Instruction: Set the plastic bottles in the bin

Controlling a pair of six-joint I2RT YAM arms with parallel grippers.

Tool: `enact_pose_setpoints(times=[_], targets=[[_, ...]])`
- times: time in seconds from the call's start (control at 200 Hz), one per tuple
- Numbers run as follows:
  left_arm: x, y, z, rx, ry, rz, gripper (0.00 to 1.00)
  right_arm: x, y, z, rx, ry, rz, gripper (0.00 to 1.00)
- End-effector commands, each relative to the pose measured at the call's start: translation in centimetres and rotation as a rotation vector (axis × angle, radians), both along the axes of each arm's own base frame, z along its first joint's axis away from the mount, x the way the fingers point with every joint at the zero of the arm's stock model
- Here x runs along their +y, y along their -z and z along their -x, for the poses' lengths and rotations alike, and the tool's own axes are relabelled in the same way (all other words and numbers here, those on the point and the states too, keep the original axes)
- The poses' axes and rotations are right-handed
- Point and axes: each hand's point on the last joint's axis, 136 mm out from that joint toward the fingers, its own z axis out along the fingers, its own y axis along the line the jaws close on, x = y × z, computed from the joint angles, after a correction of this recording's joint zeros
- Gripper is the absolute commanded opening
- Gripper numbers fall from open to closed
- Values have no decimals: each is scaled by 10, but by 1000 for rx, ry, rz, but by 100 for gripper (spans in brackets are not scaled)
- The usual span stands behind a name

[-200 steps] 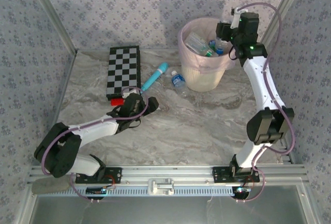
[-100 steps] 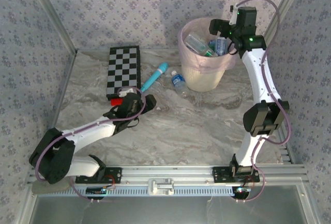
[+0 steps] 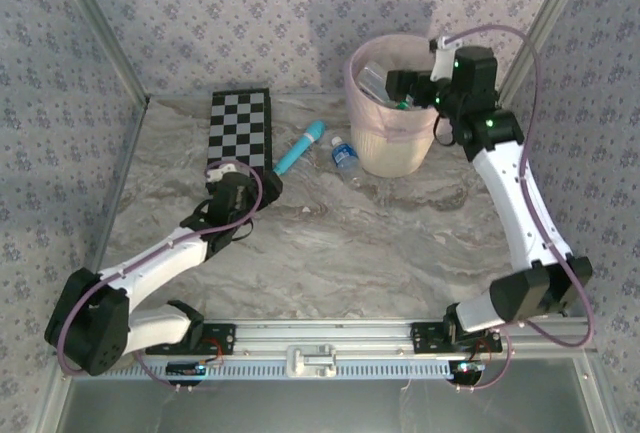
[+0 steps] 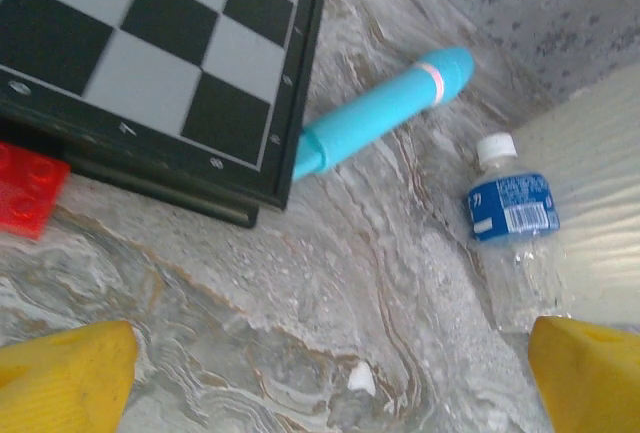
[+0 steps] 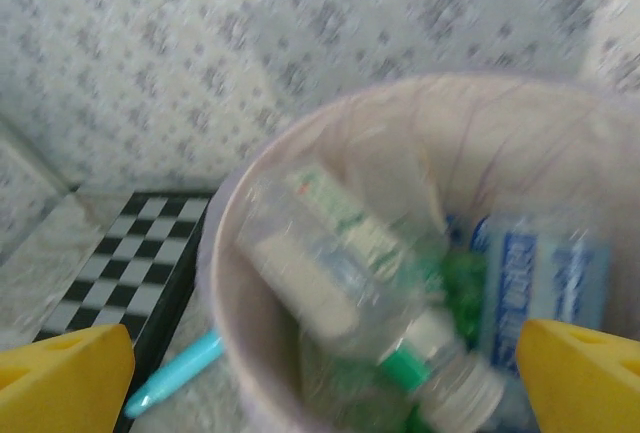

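Our right end effector (image 3: 402,84) hangs over the mouth of the round cream-white bin with a translucent pink liner (image 3: 353,88), which stands near the far right corner of the grey marbled surface (image 3: 350,243). From the right wrist, its yellow fingers (image 5: 62,375) are spread wide with nothing between them. Below them we see several plastic bottles lying inside the bin (image 5: 226,253), among them a clear bottle with a green cap (image 5: 350,253) and a blue-labelled bottle (image 5: 545,283); the view is blurred.

Our left end effector (image 3: 228,175) sits low over the surface at the near end of the flat black-and-white checkerboard (image 3: 240,133), which reaches back to the far edge. Its yellow fingers (image 4: 62,381) are also spread apart and hold nothing. Ahead of them, a small clear plastic bottle with a blue label and white cap (image 4: 512,215) lies on its side on the surface, just beside the bin's left wall. A long teal wand-shaped object (image 4: 385,113) lies between that bottle and the checkerboard, one end at the board's corner. A small red toy brick (image 4: 28,188) rests against the board's near edge.
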Motion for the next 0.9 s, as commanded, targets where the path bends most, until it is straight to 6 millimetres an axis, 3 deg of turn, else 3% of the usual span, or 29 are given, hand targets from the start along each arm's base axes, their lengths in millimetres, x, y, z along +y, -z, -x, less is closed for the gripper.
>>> enact_pose_setpoints(times=[0.0, 0.185, 0.365, 0.535, 0.9], targets=[[17, -1, 1, -4, -21, -51, 100, 25, 27, 24, 48, -84, -29, 100], [31, -4, 0, -8, -53, -56, 100, 69, 92, 57, 187, -183, -55, 100], [37, 0, 4, -6, -78, -38, 100, 112, 156, 62, 353, -264, -13, 100], [39, 6, 10, 10, -81, -28, 100, 127, 199, 43, 461, -211, 105, 100], [57, 14, 29, 6, -132, -28, 100, 140, 262, -1, 506, -89, 436, 99]])
